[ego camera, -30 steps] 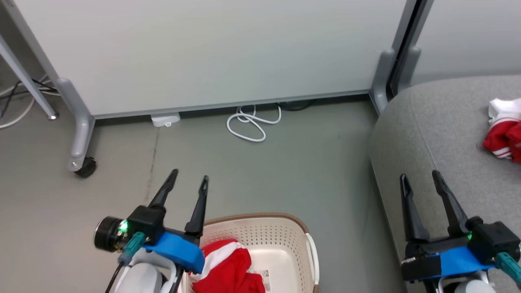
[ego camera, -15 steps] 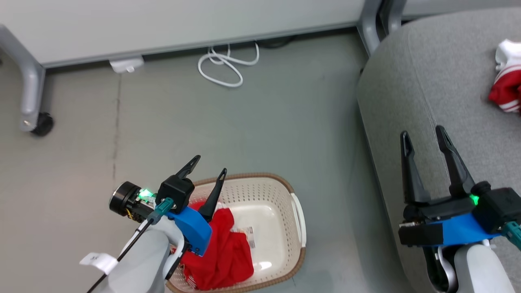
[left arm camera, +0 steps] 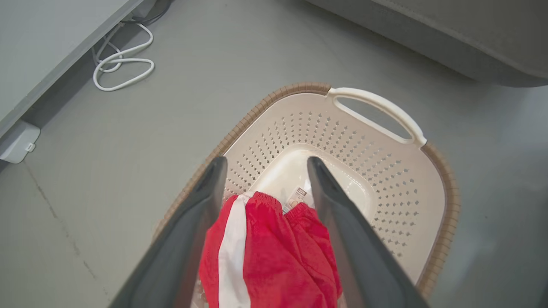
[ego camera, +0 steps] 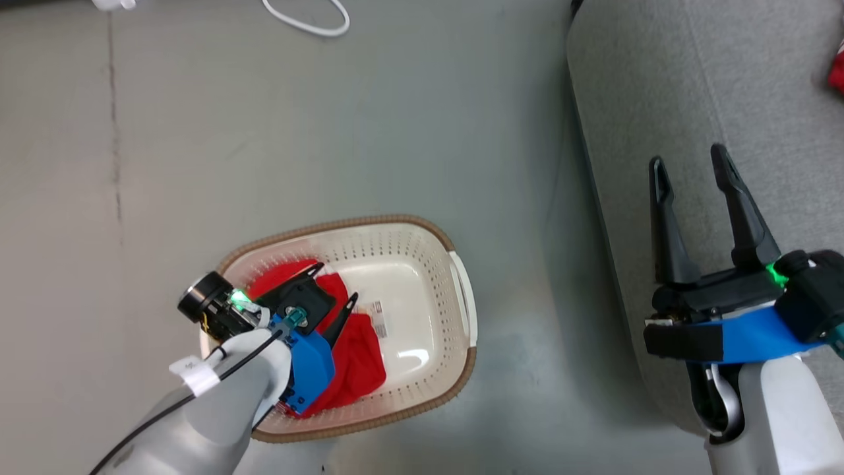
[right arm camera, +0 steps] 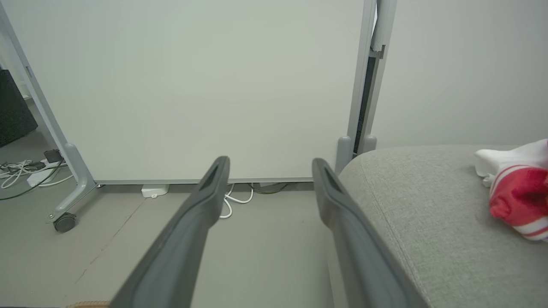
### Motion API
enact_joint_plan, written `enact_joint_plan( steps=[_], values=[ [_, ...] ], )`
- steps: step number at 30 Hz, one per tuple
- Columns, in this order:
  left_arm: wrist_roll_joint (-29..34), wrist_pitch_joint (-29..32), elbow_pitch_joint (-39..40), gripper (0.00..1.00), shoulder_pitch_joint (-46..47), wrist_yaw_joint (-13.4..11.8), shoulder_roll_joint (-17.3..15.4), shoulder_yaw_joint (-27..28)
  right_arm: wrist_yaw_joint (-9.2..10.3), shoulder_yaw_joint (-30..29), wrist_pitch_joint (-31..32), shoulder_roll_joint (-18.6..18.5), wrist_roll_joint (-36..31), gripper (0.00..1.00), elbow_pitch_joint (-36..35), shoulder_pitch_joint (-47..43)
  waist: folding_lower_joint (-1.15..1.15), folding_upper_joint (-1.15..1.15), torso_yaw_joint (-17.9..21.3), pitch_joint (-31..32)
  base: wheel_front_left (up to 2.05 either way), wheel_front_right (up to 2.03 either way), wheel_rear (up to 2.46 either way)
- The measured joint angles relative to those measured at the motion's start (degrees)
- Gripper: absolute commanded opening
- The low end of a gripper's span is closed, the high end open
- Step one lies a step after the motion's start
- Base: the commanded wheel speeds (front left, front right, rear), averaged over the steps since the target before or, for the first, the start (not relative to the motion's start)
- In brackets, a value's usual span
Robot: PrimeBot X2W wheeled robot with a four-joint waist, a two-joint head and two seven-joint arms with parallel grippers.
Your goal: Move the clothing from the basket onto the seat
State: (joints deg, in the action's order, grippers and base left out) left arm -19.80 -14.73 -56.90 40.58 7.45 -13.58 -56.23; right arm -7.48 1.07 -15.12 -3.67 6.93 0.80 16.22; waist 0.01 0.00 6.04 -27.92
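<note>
**Left jaws open over the red clothing in the basket**

From my head view, the left gripper (ego camera: 337, 282) is coming down toward the basket (ego camera: 395, 221), which stands on the grey floor (ego camera: 330, 119) just beside the seat (ego camera: 659, 79). Its jaws stand wide apart and have hold of nothing. On the left wrist view the two dark fingers (left arm camera: 192, 231) straddle the clothing (left arm camera: 274, 252), a crumpled red garment with a white stripe. I cannot tell whether either finger is touching the cloth.

The garment lies bunched at the end of the basket nearest the left arm. The far end shows bare cream plastic, with a small printed label (ego camera: 378, 311) stuck to the bottom. The basket's brown rim and one white handle (left arm camera: 376, 109) are plain on the wrist view.

The right gripper (ego camera: 687, 156) hangs above the near edge of the seat, jaws open and empty, well apart from the basket. On the right wrist view it points toward a pale wall panel (right arm camera: 192, 85) on a wheeled frame (right arm camera: 64, 222).

A second red and white garment (right arm camera: 520, 196) lies on the seat cushion off to the right. A loop of white cable (left arm camera: 122, 68) lies on the floor near the panel's foot
</note>
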Motion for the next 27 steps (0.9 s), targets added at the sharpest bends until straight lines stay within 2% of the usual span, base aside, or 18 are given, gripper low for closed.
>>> enact_joint_plan(
  steps=[7,12,20,27],
  values=[
    [-2.35,3.08,-5.30,1.00,5.74,0.00,-0.07,-9.15,-0.01,0.93,0.00,-0.44,0.03,1.00,-1.27,3.19,0.00,0.00,0.62,-6.27,0.00,0.00,0.00],
    [-4.02,8.47,-8.21,1.00,8.02,0.00,0.21,-14.54,0.00,1.55,0.00,-0.44,0.05,1.00,-2.11,5.26,0.00,0.00,0.95,-10.60,0.00,0.00,0.00],
    [-4.64,14.68,-9.01,1.00,12.16,0.00,-0.24,-16.88,0.00,1.69,0.00,-0.40,0.08,1.00,-3.74,7.19,0.00,0.00,1.74,-17.07,0.00,0.00,0.00],
    [-2.65,19.01,-9.11,1.00,15.00,0.00,-0.80,-17.10,0.00,1.52,0.00,-0.16,0.08,1.00,-5.42,8.29,-0.01,0.00,2.47,-22.42,0.00,0.00,0.00]
  ],
)
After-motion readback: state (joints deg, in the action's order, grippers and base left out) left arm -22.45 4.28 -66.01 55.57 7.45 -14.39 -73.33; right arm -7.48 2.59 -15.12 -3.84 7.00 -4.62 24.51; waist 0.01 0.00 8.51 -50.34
